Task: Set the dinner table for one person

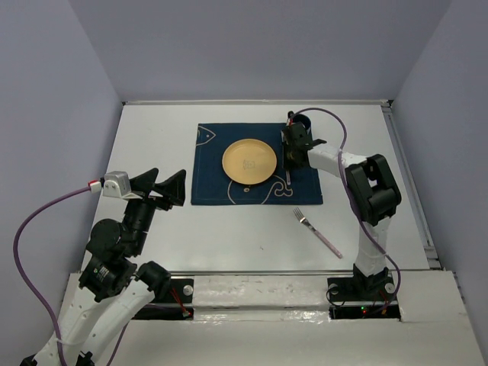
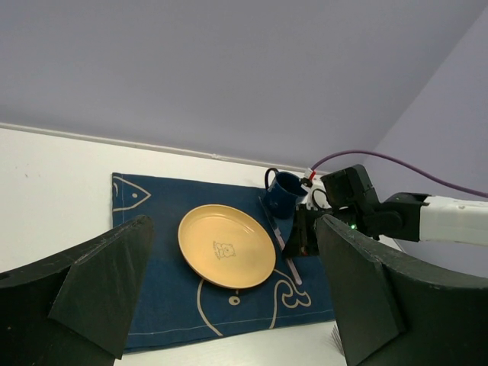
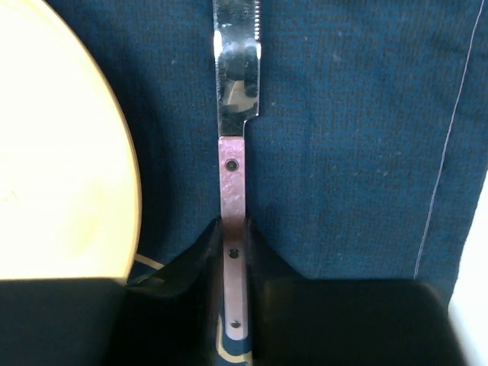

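Observation:
A yellow plate (image 1: 249, 161) sits in the middle of a dark blue whale mat (image 1: 210, 183) on the white dinner table (image 1: 152, 152). My right gripper (image 1: 292, 152) is low over the mat just right of the plate, shut on the pink handle of a knife (image 3: 232, 175). The blade points away from the gripper along the plate's right side. In the right wrist view the fingers (image 3: 206, 252) pinch the handle; whether the knife rests on the cloth is unclear. A dark blue cup (image 1: 300, 122) stands at the mat's far right corner. My left gripper (image 1: 162, 187) is open and empty, raised at the left.
A pink-handled fork (image 1: 318, 232) lies on the bare table in front of the mat's near right corner. Lavender walls close in the table on three sides. The left wrist view shows the plate (image 2: 226, 245), the cup (image 2: 286, 194) and the right arm (image 2: 381, 217).

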Controlling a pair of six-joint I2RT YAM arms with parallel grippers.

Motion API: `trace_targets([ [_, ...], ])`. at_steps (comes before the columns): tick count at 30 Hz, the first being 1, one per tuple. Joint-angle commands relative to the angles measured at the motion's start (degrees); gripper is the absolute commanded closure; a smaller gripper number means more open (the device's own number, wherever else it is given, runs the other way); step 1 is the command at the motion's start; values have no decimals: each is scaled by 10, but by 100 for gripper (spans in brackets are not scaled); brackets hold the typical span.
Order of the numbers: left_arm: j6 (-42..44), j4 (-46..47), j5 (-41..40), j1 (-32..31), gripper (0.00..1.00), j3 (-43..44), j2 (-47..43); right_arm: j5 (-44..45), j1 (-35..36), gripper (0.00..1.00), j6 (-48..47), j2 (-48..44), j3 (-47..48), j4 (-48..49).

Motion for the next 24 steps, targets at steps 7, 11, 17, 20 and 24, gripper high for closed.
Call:
trace_targets([
  [7,0,27,3,4,1,0,8,-7,-4,54,11,-64,1,1],
  [11,0,28,3,4,1,0,4,-29,-4,41,-2,-163,-67,-26],
  [17,-1,29,12,4,1,1,-4,-96,-4,37,36,-353,-246,-123],
  [20,-2,31,14,3,1,1,-10,-119,-4,30,85,-421,-359,-185],
  [24,-3,31,14,-2,1,0,-17,-82,11,14,114,-438,-354,-229],
])
